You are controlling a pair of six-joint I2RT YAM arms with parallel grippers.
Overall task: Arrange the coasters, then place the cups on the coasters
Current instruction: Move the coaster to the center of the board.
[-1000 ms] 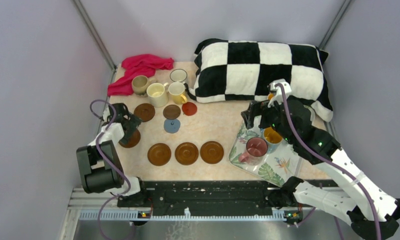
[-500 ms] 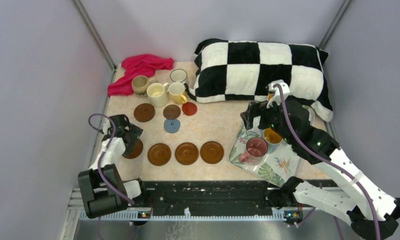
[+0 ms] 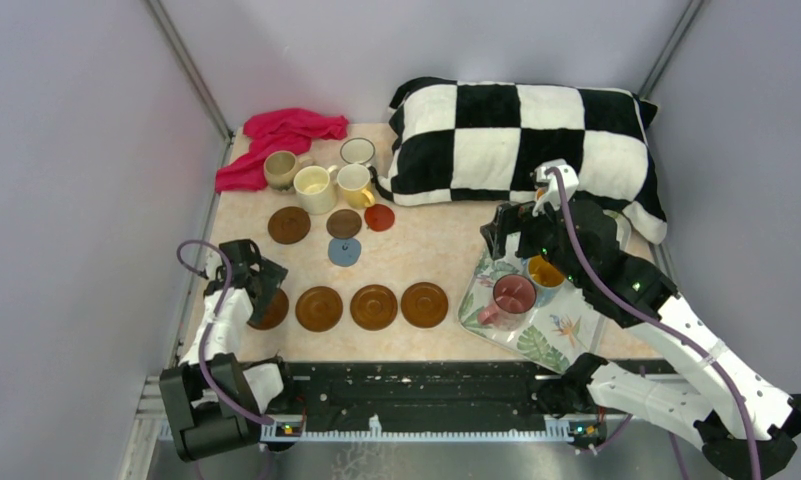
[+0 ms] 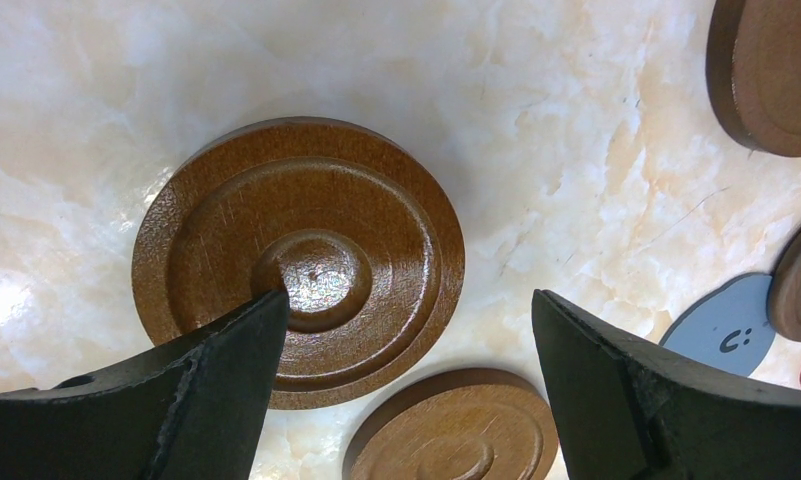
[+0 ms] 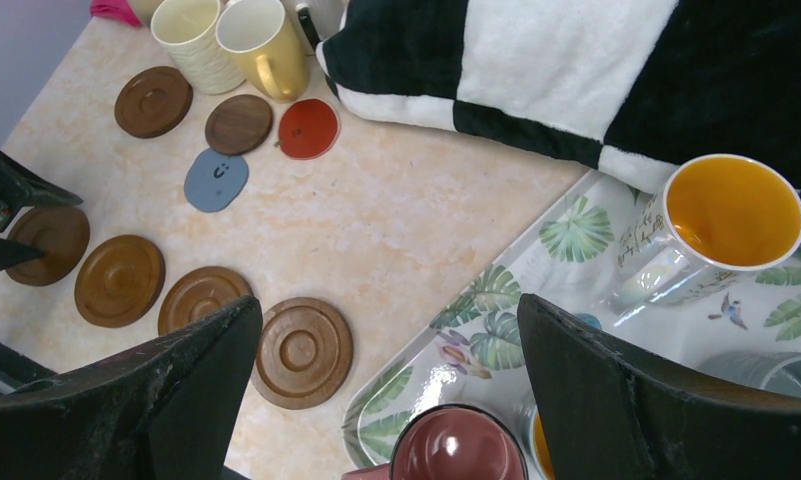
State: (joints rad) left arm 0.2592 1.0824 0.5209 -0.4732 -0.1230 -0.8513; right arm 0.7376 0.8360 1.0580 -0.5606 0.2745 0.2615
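Observation:
My left gripper hangs open just above the table. Its left fingertip is over the middle of a ringed brown coaster. This coaster is the left end of a near row with three more brown coasters. Further back lie two brown coasters, a red one and a blue-grey one. Several cups stand at the back left. My right gripper is open and empty above the tray's left edge, near a maroon cup and an orange-lined cup.
A leaf-print tray sits at the right with cups on it. A black-and-white checkered pillow fills the back right, touching the tray's far end. A red cloth lies in the back left corner behind the cups.
My left gripper has drawn back toward the near edge. The brown coaster beneath it has shifted the same way and now lines up with the row. The right arm has barely moved.

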